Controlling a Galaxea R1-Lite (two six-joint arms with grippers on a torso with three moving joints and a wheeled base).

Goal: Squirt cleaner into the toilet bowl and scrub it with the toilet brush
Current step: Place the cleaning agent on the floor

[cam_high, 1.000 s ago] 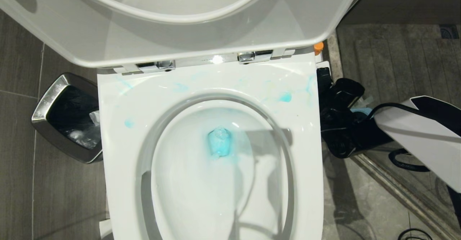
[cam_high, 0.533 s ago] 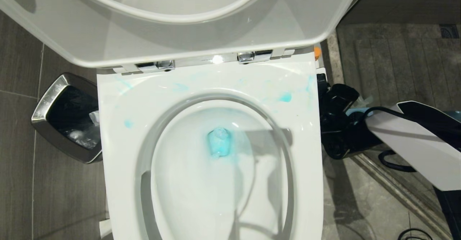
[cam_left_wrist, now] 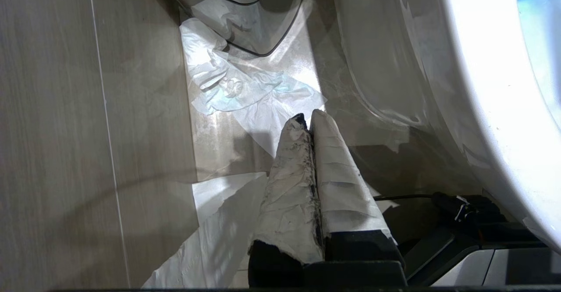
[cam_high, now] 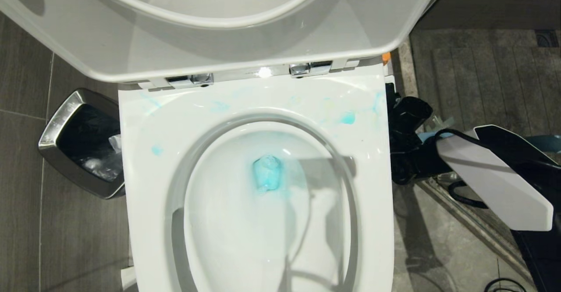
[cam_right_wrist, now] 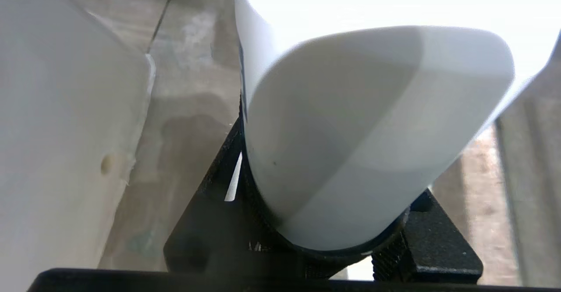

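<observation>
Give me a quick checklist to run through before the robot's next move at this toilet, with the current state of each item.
1. Seat lid raised: ok.
2. Cleaner pooled in toilet bowl: ok.
3. Rim free of cleaner: not ok, blue smears.
4. Right tool clamped on white bottle, beside the bowl: ok.
5. Left tool shut, parked beside the toilet, well above the floor: ok.
6. Toilet brush located: cannot tell, not in view.
</observation>
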